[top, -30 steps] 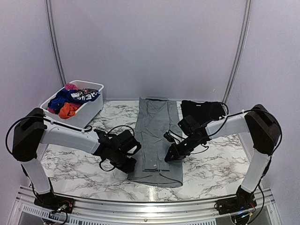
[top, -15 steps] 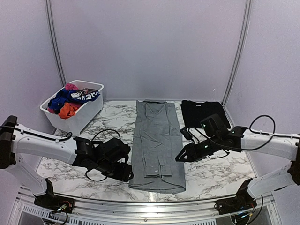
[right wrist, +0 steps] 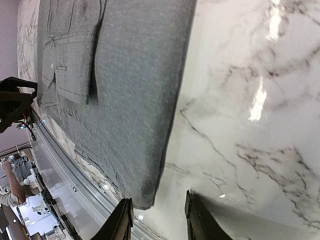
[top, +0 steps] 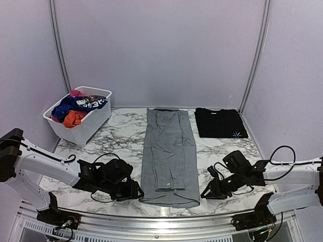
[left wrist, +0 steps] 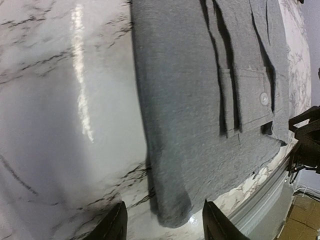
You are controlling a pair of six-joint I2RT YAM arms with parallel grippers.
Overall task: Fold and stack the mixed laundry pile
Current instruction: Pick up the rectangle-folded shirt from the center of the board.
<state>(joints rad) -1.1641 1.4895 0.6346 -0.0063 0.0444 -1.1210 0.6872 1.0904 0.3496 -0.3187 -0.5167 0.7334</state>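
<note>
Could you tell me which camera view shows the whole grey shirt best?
The top external view: the grey shirt lies there full length, folded narrow. Each wrist view shows only the near end of it.

Robot lab test booth, not a home. Plain pale walls (top: 156, 55) fill the upper frame, with bare metal poles (top: 57, 50) at left and right. Marble-look table (top: 121, 131) sits on an aluminium rail (top: 151, 222) along the bottom edge. Left arm (top: 45, 164) and right arm (top: 298, 174) are bolted at the bottom corners.
</note>
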